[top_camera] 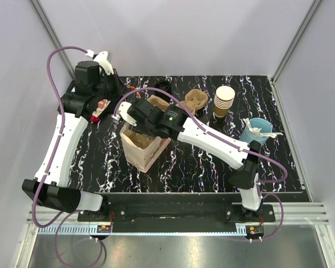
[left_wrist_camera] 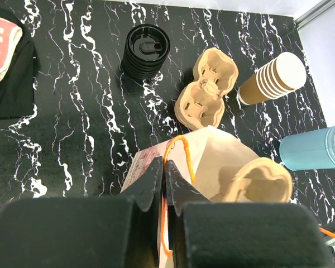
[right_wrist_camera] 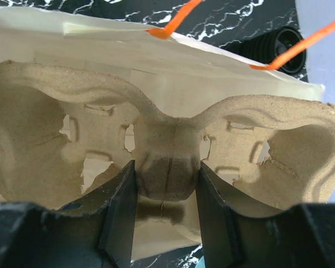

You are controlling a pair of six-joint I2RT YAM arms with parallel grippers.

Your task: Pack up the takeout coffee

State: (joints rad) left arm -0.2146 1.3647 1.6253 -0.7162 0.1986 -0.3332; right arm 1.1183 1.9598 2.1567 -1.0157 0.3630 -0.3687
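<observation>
The takeout coffee is out of view. A kraft paper bag [top_camera: 147, 152] [left_wrist_camera: 212, 148] [right_wrist_camera: 173, 72] with orange string handles stands open on the black marbled table. My left gripper [left_wrist_camera: 166, 167] is shut on one of the bag's orange handles. My right gripper [top_camera: 138, 120] [right_wrist_camera: 166, 173] is shut on the central post of a pulp cup carrier [right_wrist_camera: 44, 123] [left_wrist_camera: 262, 178], which hangs in the bag's mouth.
A second pulp carrier [top_camera: 194, 100] [left_wrist_camera: 206, 89] lies behind the bag. A stack of black lids [top_camera: 163, 87] [left_wrist_camera: 146, 50] stands at the back. Stacked lidless cups [top_camera: 223, 100] [left_wrist_camera: 273, 78] and a light blue cup with stirrers [top_camera: 255, 129] [left_wrist_camera: 312, 148] are at the right.
</observation>
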